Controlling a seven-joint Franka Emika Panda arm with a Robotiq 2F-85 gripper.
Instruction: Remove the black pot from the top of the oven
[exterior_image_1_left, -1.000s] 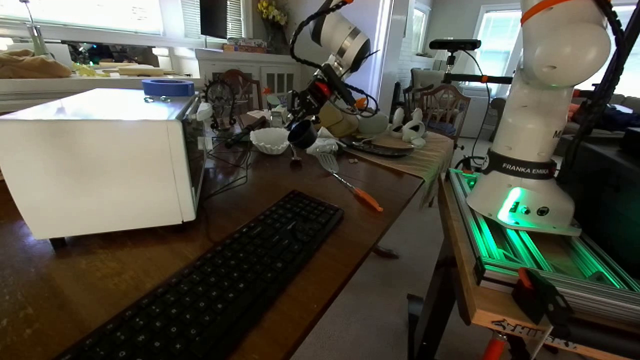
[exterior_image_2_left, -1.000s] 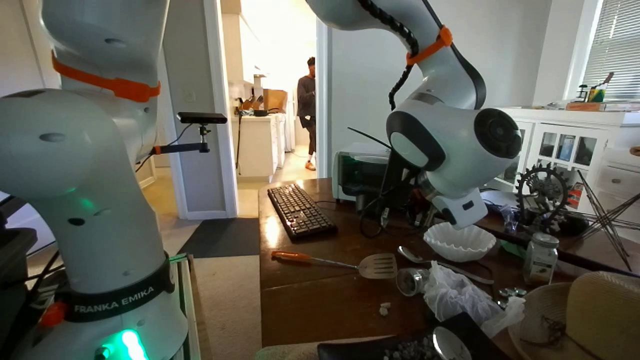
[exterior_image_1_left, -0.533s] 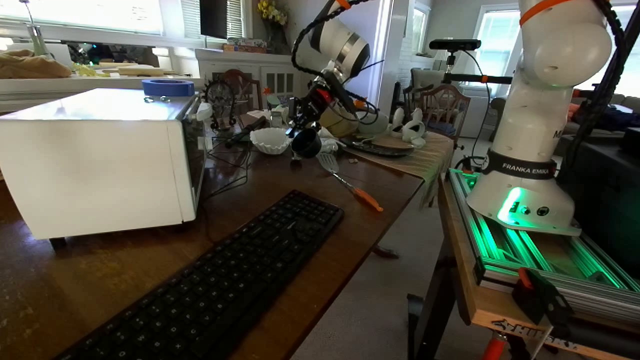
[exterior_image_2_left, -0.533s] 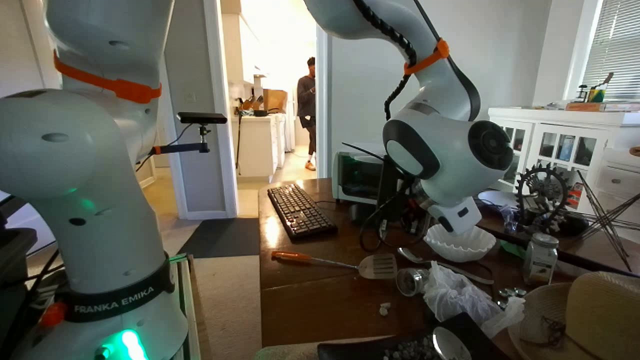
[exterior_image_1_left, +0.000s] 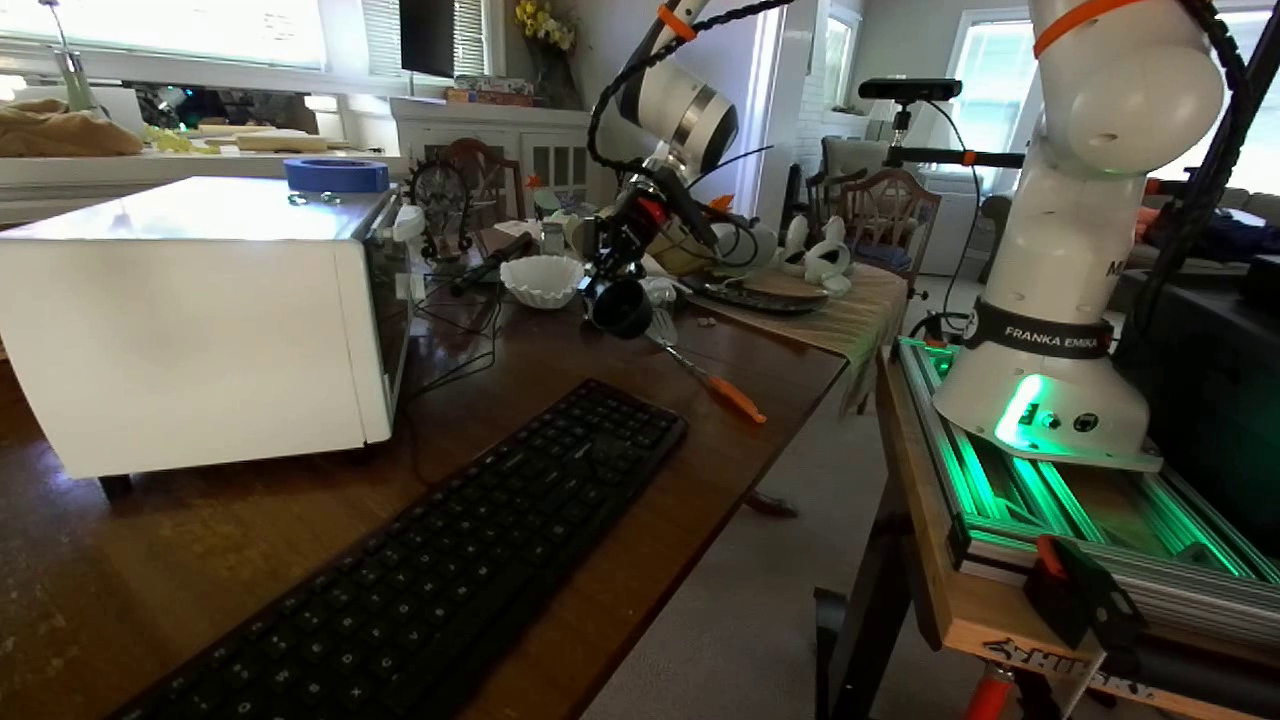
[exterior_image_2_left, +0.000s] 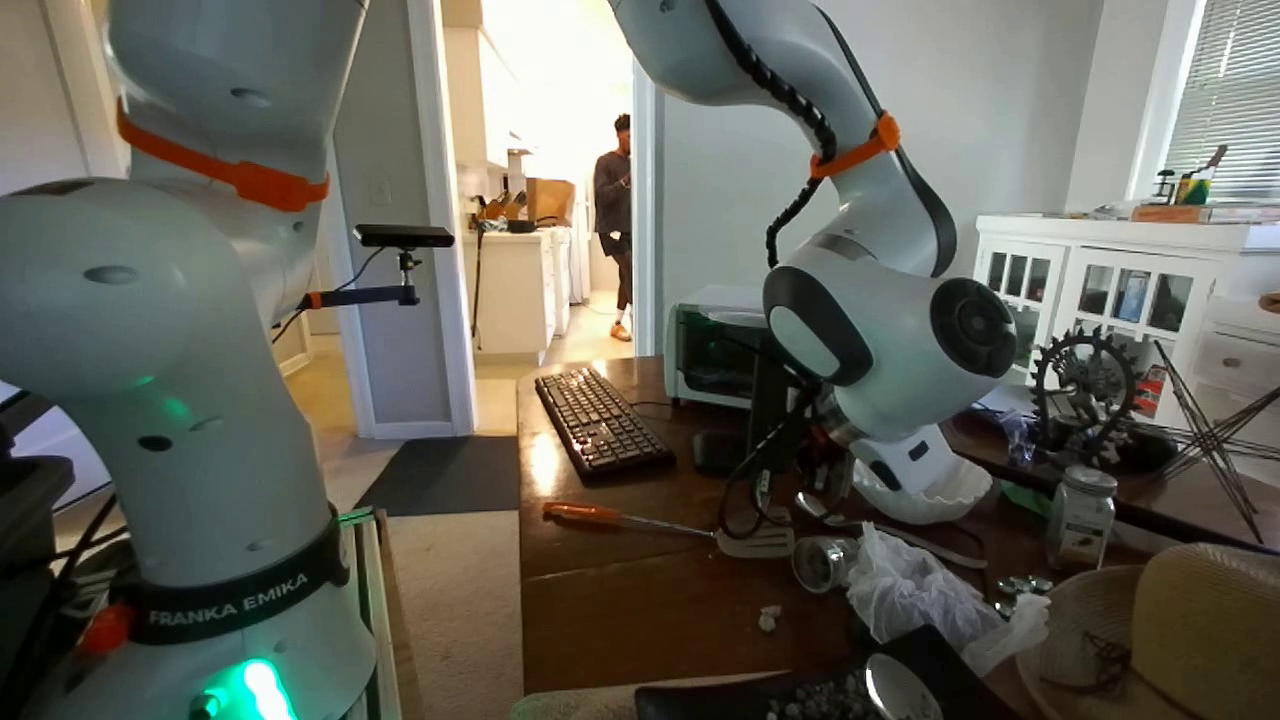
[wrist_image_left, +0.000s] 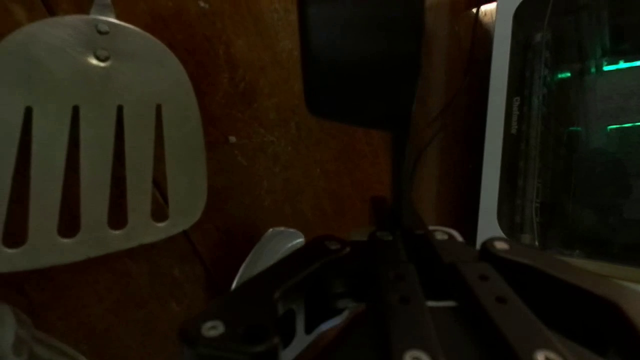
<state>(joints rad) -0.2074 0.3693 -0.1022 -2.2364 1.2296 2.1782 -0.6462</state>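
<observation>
The small black pot (exterior_image_1_left: 622, 308) is away from the oven, over the table in front of it; it also shows in an exterior view (exterior_image_2_left: 718, 453). In the wrist view the pot (wrist_image_left: 362, 60) is a dark shape with its thin handle running back into the jaws. My gripper (wrist_image_left: 400, 232) is shut on that handle; its fingertips are dark and partly hidden. In an exterior view the gripper (exterior_image_1_left: 606, 272) sits just above and behind the pot. I cannot tell the pot's height over the table. The white oven (exterior_image_1_left: 200, 340) stands on the table, also in an exterior view (exterior_image_2_left: 712, 352).
A slotted spatula (wrist_image_left: 100, 140) with orange handle lies beside the pot. A white bowl (exterior_image_1_left: 541, 281), glass jar (exterior_image_2_left: 825, 563), plastic bag (exterior_image_2_left: 915, 595) and spoon (exterior_image_2_left: 820, 510) are near. A keyboard (exterior_image_1_left: 480, 530) lies in front of the oven. Blue tape (exterior_image_1_left: 336, 176) sits on the oven.
My gripper and the pot have moved lower. In an exterior view the pot has shifted down and right, away from the oven, and now overlaps the spatula's head.
</observation>
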